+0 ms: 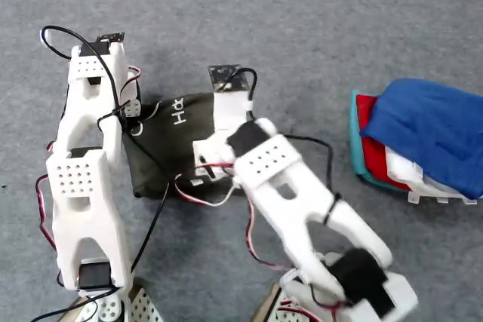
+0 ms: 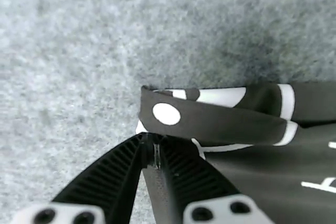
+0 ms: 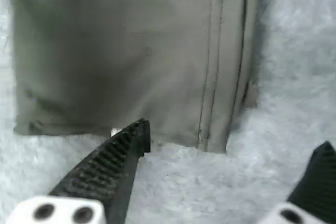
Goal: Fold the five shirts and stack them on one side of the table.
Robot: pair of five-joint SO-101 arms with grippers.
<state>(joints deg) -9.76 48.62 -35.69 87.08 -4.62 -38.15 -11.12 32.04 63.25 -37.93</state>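
A folded dark olive shirt (image 1: 167, 157) with white print lies on the grey table between my two arms. My left gripper (image 2: 150, 142) is shut on the shirt's printed edge (image 2: 210, 119), pinching its corner. At the shirt's opposite hemmed edge (image 3: 207, 129), my right gripper (image 3: 226, 156) stands open. One finger (image 3: 123, 150) hovers over the cloth and the other hangs over bare table. A stack of folded shirts (image 1: 423, 141) sits at the table's right side, with a blue one (image 1: 438, 126) on top of red, white and teal layers.
Grey felt (image 1: 317, 43) covers the whole table. Red and black cables (image 1: 204, 194) trail from the right arm across the shirt's near corner. Open felt lies behind the shirt and between it and the stack.
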